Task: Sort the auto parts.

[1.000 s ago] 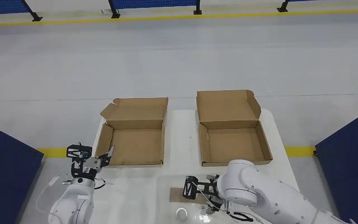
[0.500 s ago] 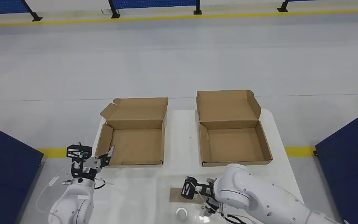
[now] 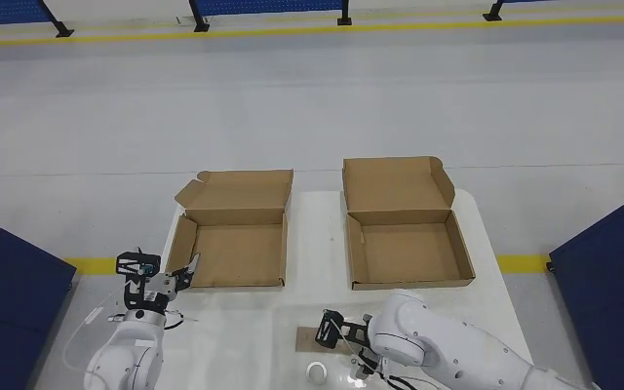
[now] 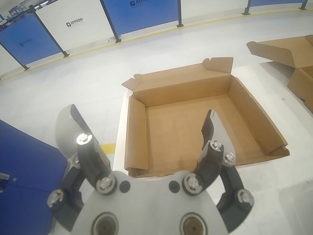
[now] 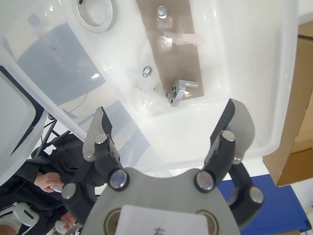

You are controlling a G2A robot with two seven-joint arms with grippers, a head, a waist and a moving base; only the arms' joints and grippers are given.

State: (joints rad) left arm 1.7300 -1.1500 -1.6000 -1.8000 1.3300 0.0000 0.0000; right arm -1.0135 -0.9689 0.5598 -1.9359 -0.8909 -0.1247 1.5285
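At the left side of the table (image 3: 314,255), the left gripper (image 4: 140,111) is wide open with nothing in it, just beside the empty left box (image 4: 185,125). Further right, the right gripper (image 5: 165,105) is wide open too, over the clear tray (image 5: 244,50) where a ring (image 5: 94,7), a small bolt (image 5: 147,71) and a metal block (image 5: 179,91) lie. It should likely come straight down over the block and squeeze its flat sides.

Metal ring (image 5: 94,7), bolts (image 5: 162,11), bracket (image 5: 179,91) in clear bin (image 5: 281,50)
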